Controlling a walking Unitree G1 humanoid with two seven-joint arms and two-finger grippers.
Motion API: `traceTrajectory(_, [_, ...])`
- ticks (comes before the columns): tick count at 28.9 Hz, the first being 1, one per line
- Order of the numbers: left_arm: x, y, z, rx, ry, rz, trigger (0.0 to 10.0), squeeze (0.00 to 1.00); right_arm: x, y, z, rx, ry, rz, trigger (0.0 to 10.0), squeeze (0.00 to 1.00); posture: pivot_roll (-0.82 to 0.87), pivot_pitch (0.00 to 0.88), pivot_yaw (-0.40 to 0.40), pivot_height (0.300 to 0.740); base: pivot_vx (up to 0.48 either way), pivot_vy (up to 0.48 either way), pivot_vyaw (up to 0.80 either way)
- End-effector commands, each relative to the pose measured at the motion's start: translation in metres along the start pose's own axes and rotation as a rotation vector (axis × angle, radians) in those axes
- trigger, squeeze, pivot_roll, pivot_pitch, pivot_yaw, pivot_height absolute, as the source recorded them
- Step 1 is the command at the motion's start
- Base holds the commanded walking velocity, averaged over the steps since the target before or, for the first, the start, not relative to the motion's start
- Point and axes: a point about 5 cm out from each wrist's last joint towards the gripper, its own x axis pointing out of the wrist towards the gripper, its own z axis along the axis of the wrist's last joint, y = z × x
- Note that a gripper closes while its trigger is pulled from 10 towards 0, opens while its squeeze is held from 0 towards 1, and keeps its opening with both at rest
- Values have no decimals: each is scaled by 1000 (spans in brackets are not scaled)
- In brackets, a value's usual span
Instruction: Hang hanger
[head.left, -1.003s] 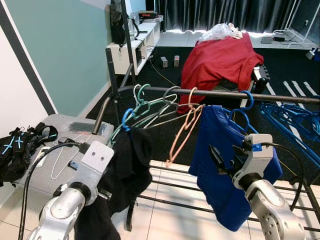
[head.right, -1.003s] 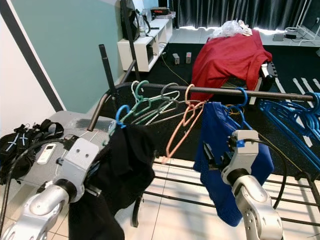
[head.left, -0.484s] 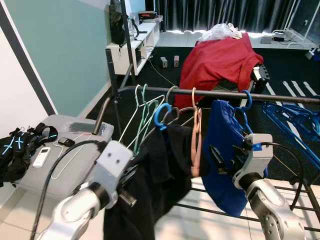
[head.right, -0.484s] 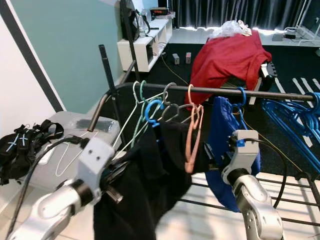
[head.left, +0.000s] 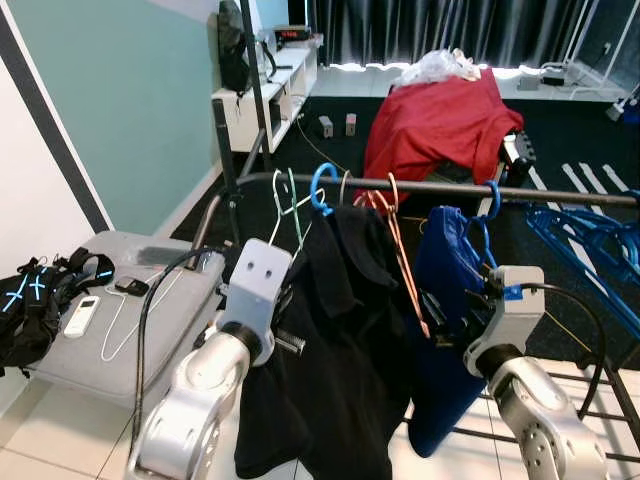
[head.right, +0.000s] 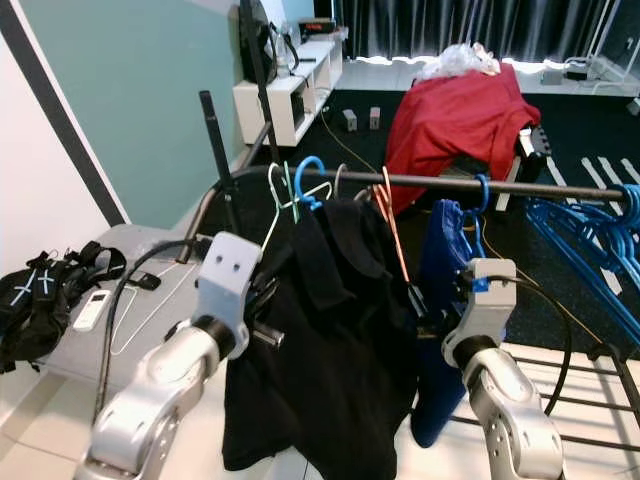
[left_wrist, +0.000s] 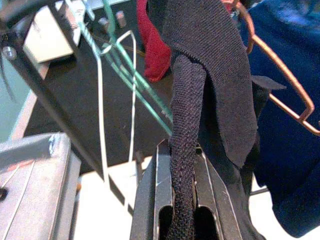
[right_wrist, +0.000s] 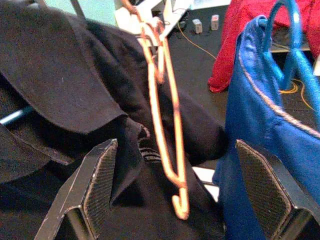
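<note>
Beyond the clothes rail (head.left: 450, 187) lay a dark floor with a red cloth (head.left: 440, 120) draped over furniture at the far side. At the rail, the black garment (head.left: 340, 340) hung left of a blue garment (head.left: 445, 300), its blue hanger (head.left: 322, 186) in front of the bar, not yet hooked over it. Hanging looked nearly done; hooking the hanger on and letting go remained. The left gripper (left_wrist: 182, 200) pinched the black fabric. The right gripper (right_wrist: 175, 200) hung wide open, empty, beside an orange hanger (right_wrist: 162, 120).

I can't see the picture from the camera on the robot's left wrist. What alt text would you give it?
The left pincer is shut on a fold of a black garment that hangs above it. Thin green and white hangers hang to one side, and a copper-coloured hanger lies against a blue garment on the other.
</note>
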Motion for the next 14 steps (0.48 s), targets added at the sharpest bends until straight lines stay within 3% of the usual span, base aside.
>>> traceTrajectory(1, [5, -4, 4, 5, -7, 4, 10000, 0, 0, 1, -2, 17, 11, 0, 10000, 0, -71, 0, 19, 740, 0, 0, 0])
traceTrajectory(3, [5, -4, 4, 5, -7, 4, 10000, 0, 0, 1, -2, 17, 11, 0, 10000, 0, -71, 0, 19, 740, 0, 0, 0])
traceTrajectory(8, [22, -32, 11, -10, -46, -43, 10000, 0, 0, 0, -2, 17, 11, -4, 10000, 0, -74, 0, 19, 740, 0, 0, 0])
traceTrajectory(14, [29, -50, 21, -24, -102, -83, 10000, 0, 0, 1, -2, 17, 11, -6, 10000, 0, -82, 0, 22, 740, 0, 0, 0])
